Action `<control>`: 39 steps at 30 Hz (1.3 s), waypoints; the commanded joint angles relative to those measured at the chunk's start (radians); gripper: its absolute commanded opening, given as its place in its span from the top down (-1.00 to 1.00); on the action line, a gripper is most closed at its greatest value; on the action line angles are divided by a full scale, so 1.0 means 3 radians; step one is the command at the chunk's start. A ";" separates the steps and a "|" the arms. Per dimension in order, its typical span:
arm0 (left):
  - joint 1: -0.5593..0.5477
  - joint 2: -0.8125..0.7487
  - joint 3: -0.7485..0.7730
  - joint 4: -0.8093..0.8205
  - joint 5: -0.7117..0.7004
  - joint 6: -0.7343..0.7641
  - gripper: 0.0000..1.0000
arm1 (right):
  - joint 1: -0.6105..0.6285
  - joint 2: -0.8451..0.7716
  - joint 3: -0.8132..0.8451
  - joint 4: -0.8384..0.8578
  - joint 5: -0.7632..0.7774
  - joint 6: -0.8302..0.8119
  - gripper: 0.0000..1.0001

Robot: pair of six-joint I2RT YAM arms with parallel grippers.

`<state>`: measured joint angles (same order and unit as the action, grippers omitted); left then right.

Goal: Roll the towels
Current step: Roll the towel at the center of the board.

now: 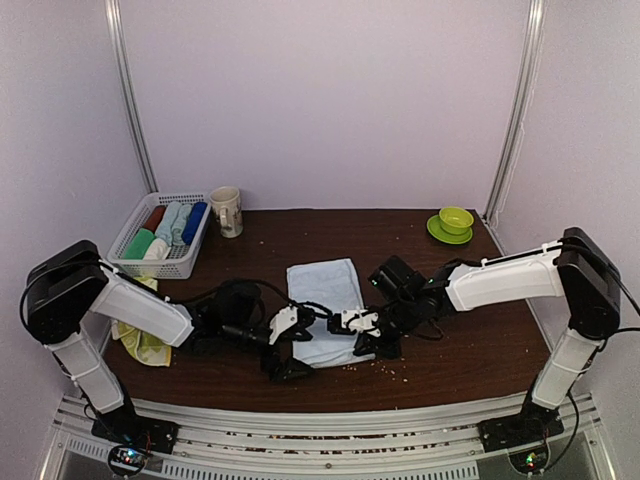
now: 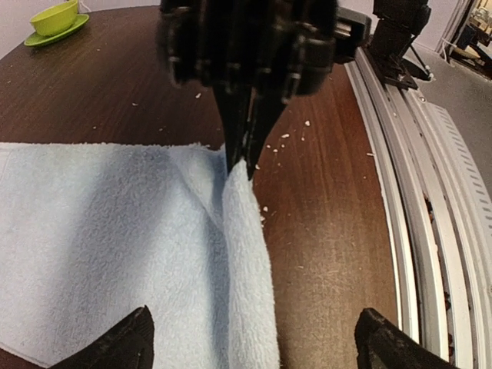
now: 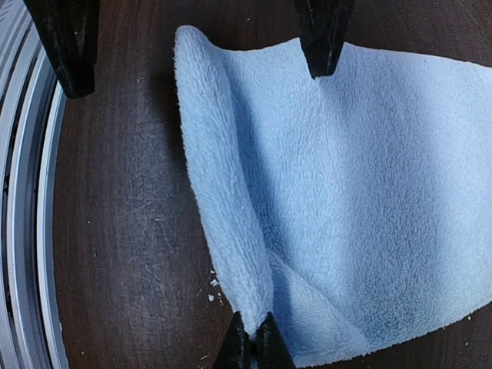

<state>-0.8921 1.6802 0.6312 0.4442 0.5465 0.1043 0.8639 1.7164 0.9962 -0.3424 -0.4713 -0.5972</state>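
The pale blue-white towel [image 1: 322, 290] lies flat mid-table, with its near edge lifted into a raised fold [image 3: 231, 231]. My right gripper [image 3: 252, 347] is shut on that fold's end and also shows in the top view [image 1: 340, 327] and the left wrist view [image 2: 242, 154]. My left gripper [image 2: 254, 350] is open, its fingers [image 2: 115, 346] straddling the same edge fold [image 2: 246, 254] without touching it; it sits at the towel's near left [image 1: 292, 348]. The yellow-green towel [image 1: 140, 342] lies crumpled at the left, under the left arm.
A white slatted basket [image 1: 128, 262] with several rolled towels stands at the back left, with a mug [image 1: 227, 211] beside it. A green cup on a saucer [image 1: 455, 223] sits at the back right. Crumbs dot the table near the front metal rail [image 2: 400, 192].
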 commanded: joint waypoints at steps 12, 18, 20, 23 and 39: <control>-0.0013 0.0166 -0.0058 -0.0140 0.0148 0.0021 -0.72 | -0.0114 -0.0089 0.0136 0.0092 0.0024 0.0273 1.00; -0.0017 0.0246 -0.0014 -0.0180 -0.0023 -0.0036 -0.59 | -0.0149 -0.0068 0.0163 0.0098 0.0012 0.0307 1.00; -0.0013 0.0270 -0.0016 -0.0168 -0.0036 -0.0054 -0.47 | -0.0162 -0.0049 0.0181 0.0098 0.0002 0.0325 1.00; -0.0013 0.0294 -0.0033 -0.0083 -0.0023 -0.0111 -0.29 | -0.0174 -0.0013 0.0218 0.0084 0.0012 0.0338 1.00; 0.0016 0.0355 -0.0050 0.0054 -0.0235 -0.0598 -0.21 | -0.0187 0.0182 0.0272 0.0020 0.0163 0.0360 1.00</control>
<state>-0.8917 1.7756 0.6147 0.4564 0.5419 -0.0128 0.8124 1.7523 1.0504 -0.3260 -0.4522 -0.4976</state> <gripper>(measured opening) 0.603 0.025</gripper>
